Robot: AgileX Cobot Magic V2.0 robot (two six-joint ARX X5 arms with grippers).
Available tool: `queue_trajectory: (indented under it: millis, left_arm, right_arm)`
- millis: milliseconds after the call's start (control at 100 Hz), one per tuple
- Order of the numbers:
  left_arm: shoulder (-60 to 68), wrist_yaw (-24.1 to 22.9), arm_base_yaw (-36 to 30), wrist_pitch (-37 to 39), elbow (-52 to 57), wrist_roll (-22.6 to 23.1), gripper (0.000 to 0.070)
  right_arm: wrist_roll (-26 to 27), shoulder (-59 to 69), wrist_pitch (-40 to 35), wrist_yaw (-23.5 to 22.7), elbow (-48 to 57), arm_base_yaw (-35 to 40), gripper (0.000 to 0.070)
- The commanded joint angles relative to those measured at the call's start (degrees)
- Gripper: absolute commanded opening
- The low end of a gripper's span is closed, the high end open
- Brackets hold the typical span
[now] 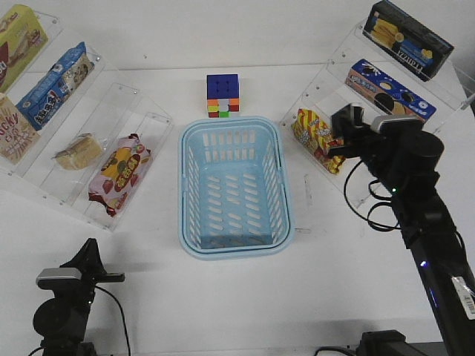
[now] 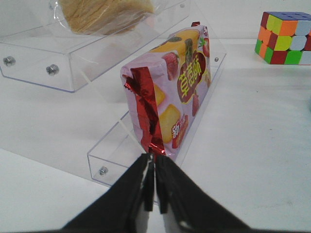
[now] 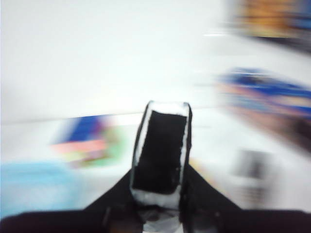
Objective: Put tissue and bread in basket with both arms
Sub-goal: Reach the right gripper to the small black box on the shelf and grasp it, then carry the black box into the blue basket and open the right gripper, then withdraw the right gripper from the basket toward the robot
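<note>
Tissue [image 3: 160, 151] sat pinched between the right gripper [image 3: 158, 194] fingers, upright, long axis running out along the fingers; the right wrist view was heavily motion-blurred. In the front view the right gripper [image 1: 349, 137] hung above the right-hand shelves, beside the yellow snack bag [image 1: 313, 137], with the pack itself too small to make out there. Basket [image 1: 286, 215] lay to the gripper's left and nearer the robot, empty, long axis running away from the robot. Judgement: the carry to the basket was the step in hand; the right arm was the nearer one for it.

Bread [image 1: 77, 150] lay untouched in its clear tray on the left shelves, next to the pink snack bag [image 1: 119, 173]. Left gripper [image 2: 154, 191] was pressed together, holding nothing, low near the table's front edge and pointed at the pink bag; the bread was beyond that, up-shelf. Cube [image 1: 223, 96] stood just behind the basket.
</note>
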Motion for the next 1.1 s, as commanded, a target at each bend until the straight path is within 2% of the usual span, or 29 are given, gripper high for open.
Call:
queue_trajectory:
  millis: [0,90,180,220,300,350,500,530,580,650,750,870,970,1090]
  left_arm:
    - [-0.11,0.02,-0.09,0.63,-1.16,-0.09,0.0001]
    - [-0.11,0.04,-0.09,0.63,-1.16,-0.09,0.0001]
    - [-0.11,0.04,-0.09,0.63,-1.16,-0.09,0.0001]
    - [-0.11,0.02,-0.09,0.63,-1.16,-0.09,0.0001]
    - [-0.11,0.04,-0.09,0.63,-1.16,-0.09,0.0001]
    - [-0.11,0.02,-0.09,0.66,-1.16,-0.09,0.0001]
    - [-0.11,0.04,-0.09,0.68,-1.16,-0.46,0.0001]
    - [-0.11,0.04,-0.09,0.76,-1.14,-1.4,0.0001]
    - [-0.11,0.07,-0.09,0.74,-1.11,-4.33,0.0001]
    - [-0.11,0.07,-0.09,0.74,-1.03,-9.44,0.0001]
    - [-0.11,0.07,-0.09,0.72,-0.7,-18.91,0.0]
    - [-0.11,0.07,-0.09,1.2,0.59,-27.61,0.0]
    - [0.07,1.01,-0.09,0.61,4.04,-28.83,0.0]
    - [3.08,2.03,-0.09,-1.77,11.08,-27.85,0.0001]
  right_arm:
    - [-0.15,1.38,-0.31,-4.44,0.59,5.09,0.0001]
    - [-4.02,2.82,-1.11,-4.2,0.52,13.07,0.0001]
    - [-7.15,5.46,-1.95,-1.42,0.52,19.41,0.0025]
    - [-8.28,6.75,-2.23,-0.22,0.52,21.38,0.0116]
    - [-8.61,8.48,-2.47,1.49,0.52,24.04,0.0357]
    - [-8.59,8.63,-2.34,1.68,0.52,24.76,0.0405]
    - [-8.11,6.73,-1.05,2.4,1.03,24.52,0.04]
    - [-7.82,5.77,-1.11,3.3,1.03,24.04,0.038]
    - [-7.56,3.87,-1.79,5.29,1.03,22.75,0.0261]
    - [-7.67,0.79,-4.39,8.61,0.96,20.48,0.0]
    - [-7.67,-3.89,-6.49,13.11,-1.01,18.21,0.0004]
    - [-7.67,-13.14,1.33,16.26,-11.58,17.2,0.0003]
    - [-7.89,-22.56,13.16,16.85,-24.76,17.05,0.0003]
    - [-7.8,-29.99,21.14,23.58,-36.48,17.07,0.0003]
